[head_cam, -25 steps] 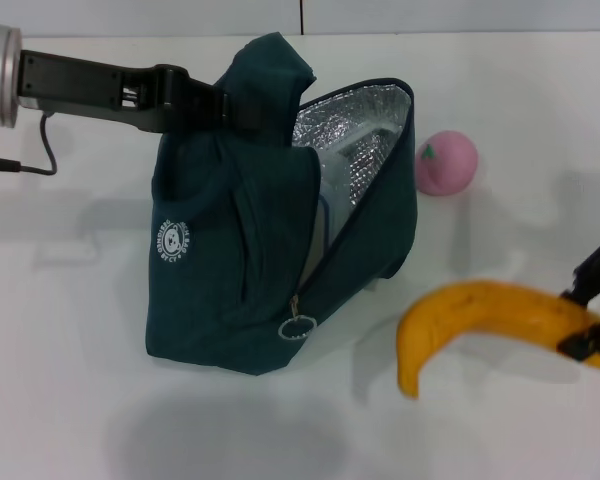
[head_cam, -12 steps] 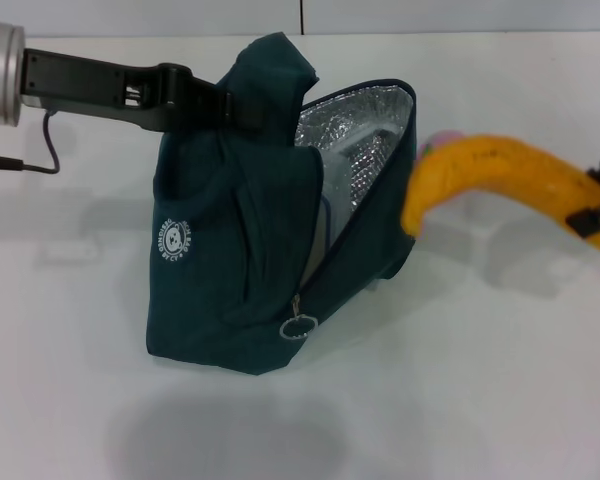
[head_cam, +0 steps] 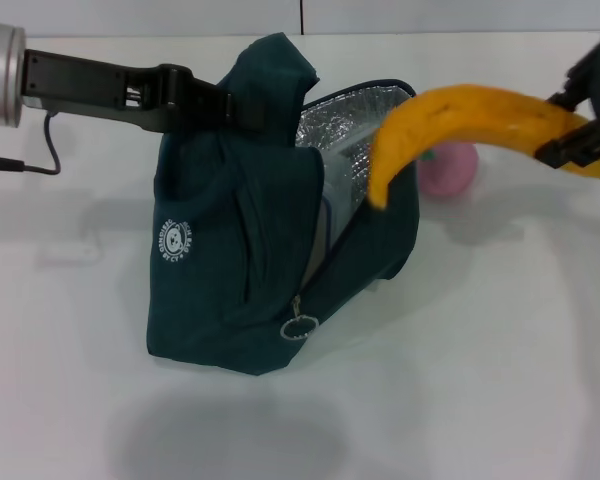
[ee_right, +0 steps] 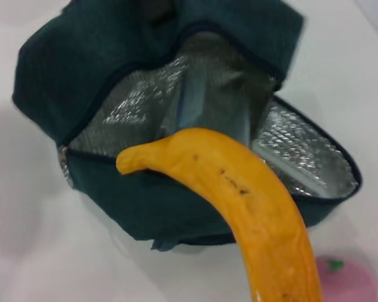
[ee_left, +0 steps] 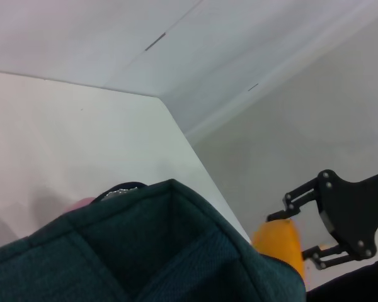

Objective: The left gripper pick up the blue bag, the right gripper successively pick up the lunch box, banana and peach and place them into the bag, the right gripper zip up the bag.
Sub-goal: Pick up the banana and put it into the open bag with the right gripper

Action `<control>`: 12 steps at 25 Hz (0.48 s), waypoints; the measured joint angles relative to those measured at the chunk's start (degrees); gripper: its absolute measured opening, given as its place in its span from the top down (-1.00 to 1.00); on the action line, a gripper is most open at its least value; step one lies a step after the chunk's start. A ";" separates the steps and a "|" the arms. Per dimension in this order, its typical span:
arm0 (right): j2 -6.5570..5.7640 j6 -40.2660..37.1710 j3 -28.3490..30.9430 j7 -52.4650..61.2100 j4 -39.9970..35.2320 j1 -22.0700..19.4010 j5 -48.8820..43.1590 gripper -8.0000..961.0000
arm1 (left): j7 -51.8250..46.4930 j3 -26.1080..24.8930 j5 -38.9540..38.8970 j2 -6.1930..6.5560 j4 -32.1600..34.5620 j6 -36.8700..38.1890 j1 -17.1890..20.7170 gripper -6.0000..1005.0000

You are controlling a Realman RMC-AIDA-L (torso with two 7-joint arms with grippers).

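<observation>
Over the open foil-lined mouth of the dark teal fabric bag, held up by the left gripper clamped on its flap at ten o'clock, the right gripper pinches the long curved yellow banana, whose tip could snag the zipper rim and tumble onto the white table.

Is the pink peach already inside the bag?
No, the peach sits on the table beside the blue bag, partly behind the banana that the right tool holds.
</observation>
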 joint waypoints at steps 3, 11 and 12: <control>1.09 0.95 -2.71 0.21 0.28 1.50 -2.21 0.01 | 0.00 0.00 0.00 -0.01 -0.13 0.00 0.03 0.91; 2.56 3.83 -7.56 0.44 2.40 5.04 -3.50 0.00 | 0.03 0.02 0.00 -0.05 0.02 0.00 0.00 0.91; 2.59 4.38 -8.51 0.50 2.84 5.32 -3.50 0.00 | 0.03 0.05 0.00 -0.07 0.05 0.00 -0.01 0.91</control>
